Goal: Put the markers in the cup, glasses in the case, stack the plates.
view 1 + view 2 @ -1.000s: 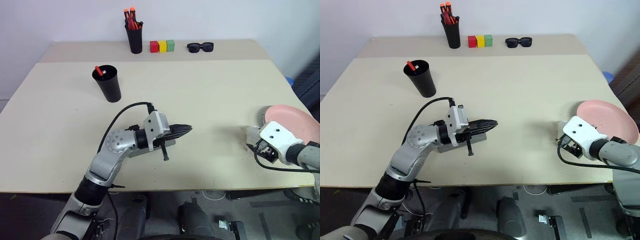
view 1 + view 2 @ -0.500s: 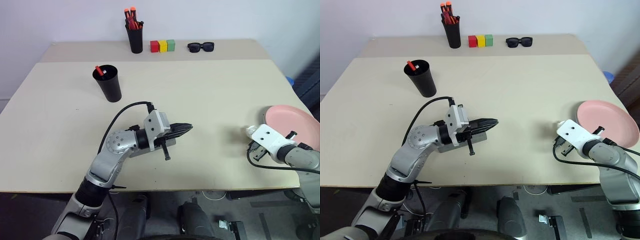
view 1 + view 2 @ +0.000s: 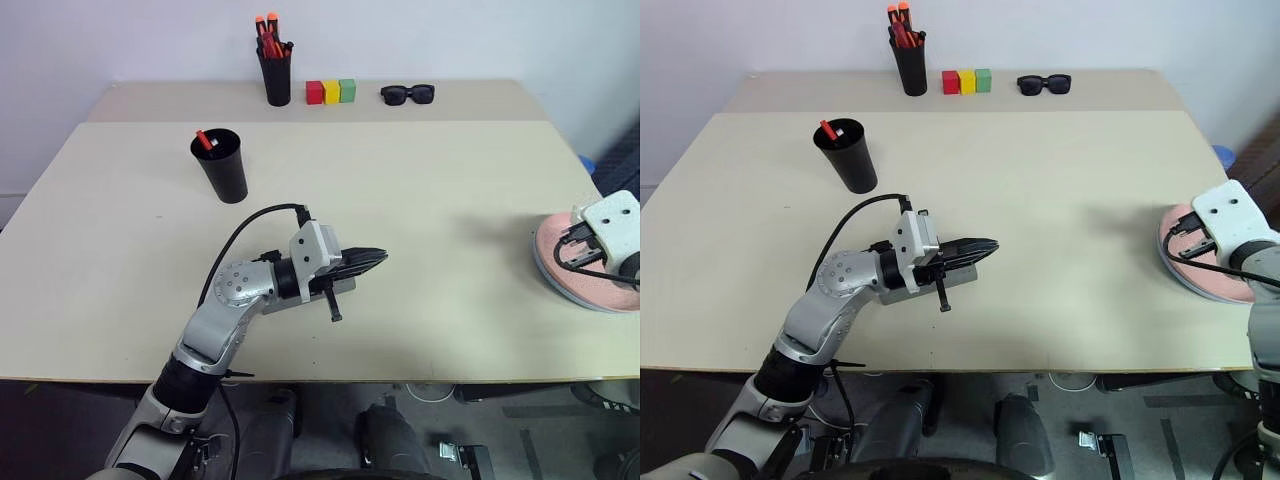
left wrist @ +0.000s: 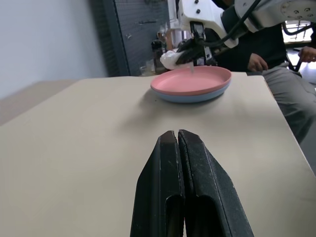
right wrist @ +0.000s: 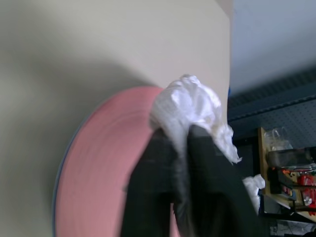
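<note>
We find the pink plate (image 4: 191, 81) lying directly on the light blue plate (image 4: 193, 96), the pair stacked at the right edge of the table (image 3: 420, 200). The right gripper (image 5: 185, 136) hangs just over the pink plate; its black fingers (image 5: 210, 182) pinch a crumpled white wad (image 5: 190, 106) (tissue or cloth, we cannot tell which), with only a narrow gap between them.

The left gripper (image 3: 372, 258) sits near the middle of the table toward the front edge, pointing level toward the plates, its two fingers (image 4: 207, 187) pressed flat together with nothing between them. Under the left wrist a grey box edge shows, the case (image 3: 338, 288), mostly hidden by the arm; we cannot tell whether its lid is shut, and the glasses are not made out.

Left of centre and further back stands the wide black cup (image 3: 224, 168), upright, with a red-capped marker (image 3: 202, 139) and a white marker (image 3: 213, 143) leaning inside it.

Along the far edge: a narrow pen cup (image 3: 275, 80) with orange-tipped markers, three small blocks (image 3: 331, 92) in red, yellow and green touching in a row, and black sunglasses (image 3: 407, 94) just to their right. A person (image 4: 269, 54) sits beyond the plates in the left wrist view.
</note>
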